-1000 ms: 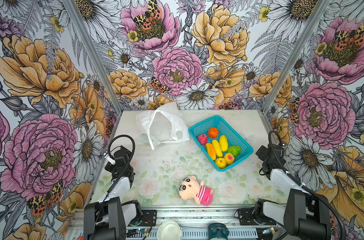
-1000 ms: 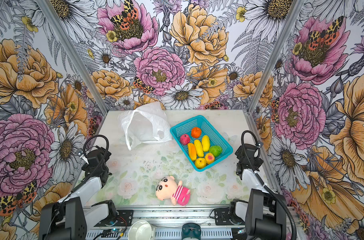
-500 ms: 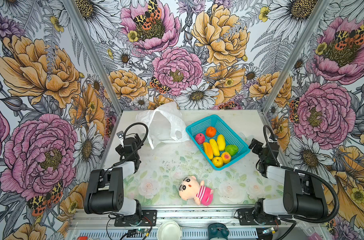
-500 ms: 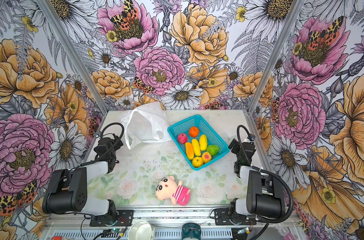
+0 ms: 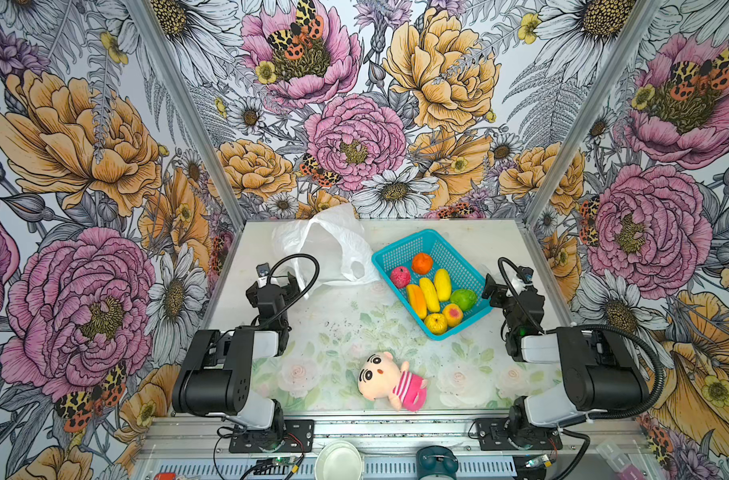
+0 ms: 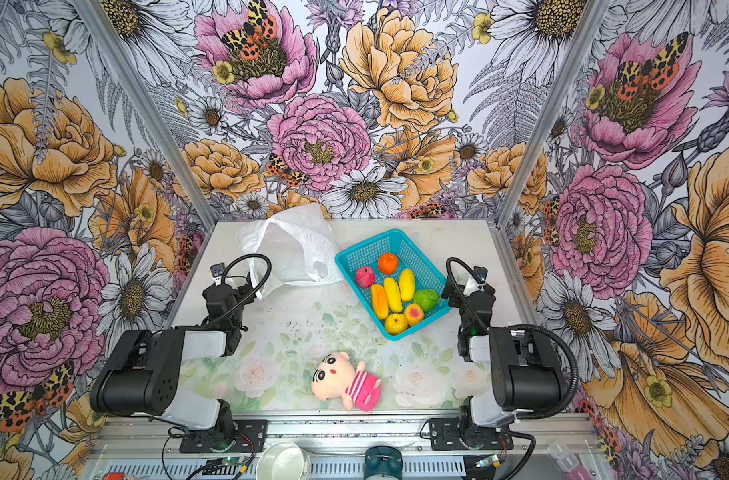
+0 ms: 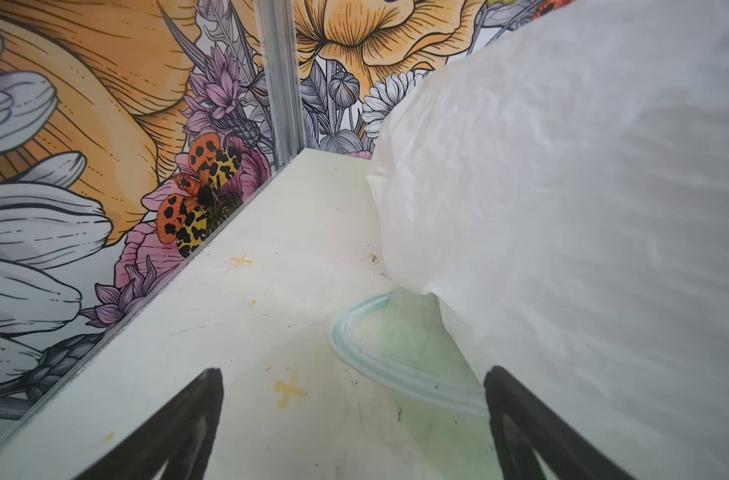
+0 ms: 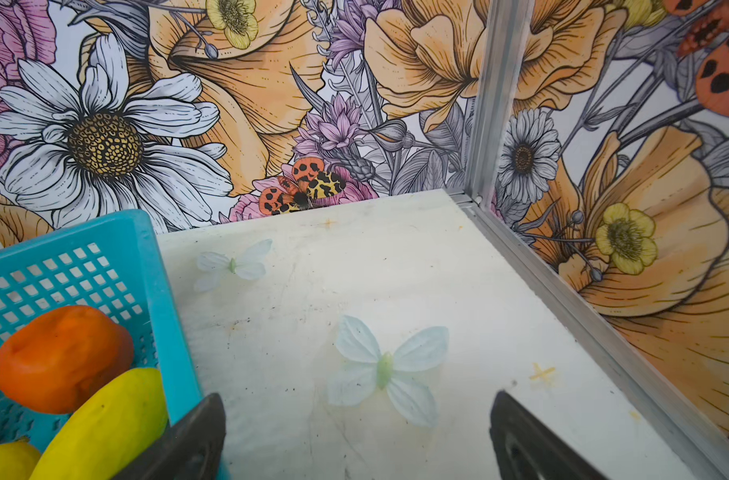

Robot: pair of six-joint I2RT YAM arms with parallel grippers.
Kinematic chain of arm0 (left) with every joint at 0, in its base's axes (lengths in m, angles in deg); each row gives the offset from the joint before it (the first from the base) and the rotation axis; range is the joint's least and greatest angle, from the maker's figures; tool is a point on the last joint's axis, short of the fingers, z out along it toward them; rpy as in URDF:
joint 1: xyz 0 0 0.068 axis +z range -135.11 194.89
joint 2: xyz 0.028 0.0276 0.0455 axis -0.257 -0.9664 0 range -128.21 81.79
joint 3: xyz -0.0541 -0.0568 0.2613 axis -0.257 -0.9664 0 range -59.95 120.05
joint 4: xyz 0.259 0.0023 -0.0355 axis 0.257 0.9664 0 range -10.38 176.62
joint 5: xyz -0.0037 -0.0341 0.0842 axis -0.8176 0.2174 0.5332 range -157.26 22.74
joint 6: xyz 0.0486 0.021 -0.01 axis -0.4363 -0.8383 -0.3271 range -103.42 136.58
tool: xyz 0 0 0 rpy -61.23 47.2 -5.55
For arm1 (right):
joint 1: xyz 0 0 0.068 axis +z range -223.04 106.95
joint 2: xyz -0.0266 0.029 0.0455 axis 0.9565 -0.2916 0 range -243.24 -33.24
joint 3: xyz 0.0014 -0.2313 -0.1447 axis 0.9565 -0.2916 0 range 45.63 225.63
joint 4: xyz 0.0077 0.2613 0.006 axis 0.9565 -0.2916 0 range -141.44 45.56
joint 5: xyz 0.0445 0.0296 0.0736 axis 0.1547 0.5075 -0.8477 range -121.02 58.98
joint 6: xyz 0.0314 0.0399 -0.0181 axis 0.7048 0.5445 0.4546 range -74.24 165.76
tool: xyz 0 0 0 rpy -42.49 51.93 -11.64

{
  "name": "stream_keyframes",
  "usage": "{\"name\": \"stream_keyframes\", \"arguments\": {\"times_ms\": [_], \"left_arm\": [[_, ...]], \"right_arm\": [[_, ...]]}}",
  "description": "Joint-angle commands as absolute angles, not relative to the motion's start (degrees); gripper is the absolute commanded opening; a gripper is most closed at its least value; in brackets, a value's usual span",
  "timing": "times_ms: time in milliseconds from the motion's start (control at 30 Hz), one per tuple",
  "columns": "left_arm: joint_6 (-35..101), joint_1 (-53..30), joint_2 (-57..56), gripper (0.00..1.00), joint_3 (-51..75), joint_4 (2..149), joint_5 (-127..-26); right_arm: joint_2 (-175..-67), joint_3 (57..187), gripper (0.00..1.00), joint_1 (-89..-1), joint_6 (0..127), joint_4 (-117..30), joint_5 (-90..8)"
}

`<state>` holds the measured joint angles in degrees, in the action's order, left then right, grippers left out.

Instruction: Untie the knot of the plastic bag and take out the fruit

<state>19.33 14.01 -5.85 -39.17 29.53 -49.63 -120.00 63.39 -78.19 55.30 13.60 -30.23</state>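
The plastic bag (image 5: 325, 245) (image 6: 296, 245) lies slack and crumpled at the back left of the table, its handle loops loose; the knot is out of view. The fruit (image 5: 431, 293) (image 6: 396, 295) all sits in a teal basket (image 5: 458, 266) (image 6: 417, 257): orange, pink-red, green and several yellow pieces. My left gripper (image 5: 281, 282) (image 7: 354, 374) is open at the bag's near left edge, one finger against the plastic (image 7: 562, 208), nothing between the jaws. My right gripper (image 5: 500, 289) (image 8: 356, 399) is open beside the basket's right wall (image 8: 167, 291), over bare table; the orange fruit (image 8: 63, 357) is close by.
A pink-striped plush doll (image 5: 390, 380) (image 6: 344, 380) lies on the front middle of the table. Flowered walls with metal corner posts (image 7: 279, 83) (image 8: 483, 104) close the table on three sides. Both arm bases stand at the front edge.
Both arms have risen from their folded pose and reached toward the back: left gripper to the bag's edge, right gripper to the basket's side. The basket has shifted slightly left.
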Motion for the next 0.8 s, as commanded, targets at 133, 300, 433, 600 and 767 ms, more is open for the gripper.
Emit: {"name": "stream_keyframes", "arguments": {"times_ms": [133,300,433,600,767], "left_arm": [[18.7,15.0,-6.4,0.99,-41.4,21.2,-53.0],[16.6,13.7,-7.2,0.99,-39.0,24.2,-54.0],[16.6,13.7,-7.0,0.99,-38.9,24.8,-53.8],[16.6,13.7,-7.1,0.99,-38.8,24.8,-53.9],[16.6,13.7,-7.1,0.99,-38.9,24.8,-54.0]], "right_arm": [[-121.4,64.1,0.99,-77.5,53.5,13.4,-29.1],[-121.2,66.6,1.00,-77.0,52.7,8.3,-29.6],[-121.1,66.8,0.99,-76.5,52.6,7.9,-28.6],[-121.2,67.1,1.00,-75.9,52.3,7.4,-27.4],[-121.3,67.5,0.99,-75.3,51.8,6.5,-26.6]]}}
